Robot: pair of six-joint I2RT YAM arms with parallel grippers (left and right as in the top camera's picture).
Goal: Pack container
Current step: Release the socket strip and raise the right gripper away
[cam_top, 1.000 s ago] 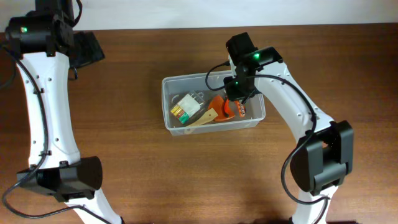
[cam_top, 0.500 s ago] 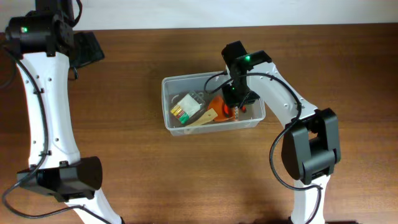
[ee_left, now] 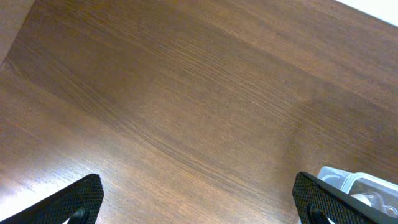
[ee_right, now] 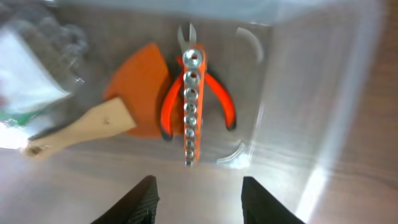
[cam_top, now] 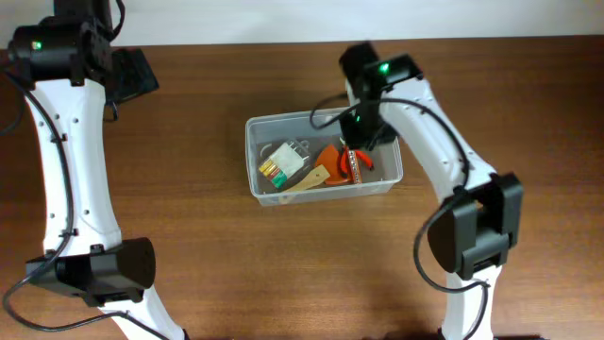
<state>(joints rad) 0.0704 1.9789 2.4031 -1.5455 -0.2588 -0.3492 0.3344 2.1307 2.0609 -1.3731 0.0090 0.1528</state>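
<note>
The clear plastic container (cam_top: 255, 156) sits mid-table. Inside lie a bagged item with a green and yellow label (cam_top: 283, 162), a wooden-handled orange scraper (cam_top: 316, 173), orange-handled pliers (cam_top: 340, 161) and an orange rail of sockets (cam_top: 356, 164). The right wrist view shows the socket rail (ee_right: 191, 106) lying on the pliers (ee_right: 221, 99), beside the scraper (ee_right: 134, 102). My right gripper (ee_right: 198, 205) is open and empty, just above the container's right end (ee_right: 292, 124). My left gripper (ee_left: 199, 208) is open and empty over bare table at the far left; the container's corner (ee_left: 348, 180) shows by its right finger.
The brown wooden table (cam_top: 189, 255) surrounds the container. A white wall edge (cam_top: 283, 19) runs along the back. Both arm bases (cam_top: 104, 274) stand at the front edge.
The socket rail now lies in the container on the pliers. My right gripper has let it go and drawn up and back. The left arm has not moved.
</note>
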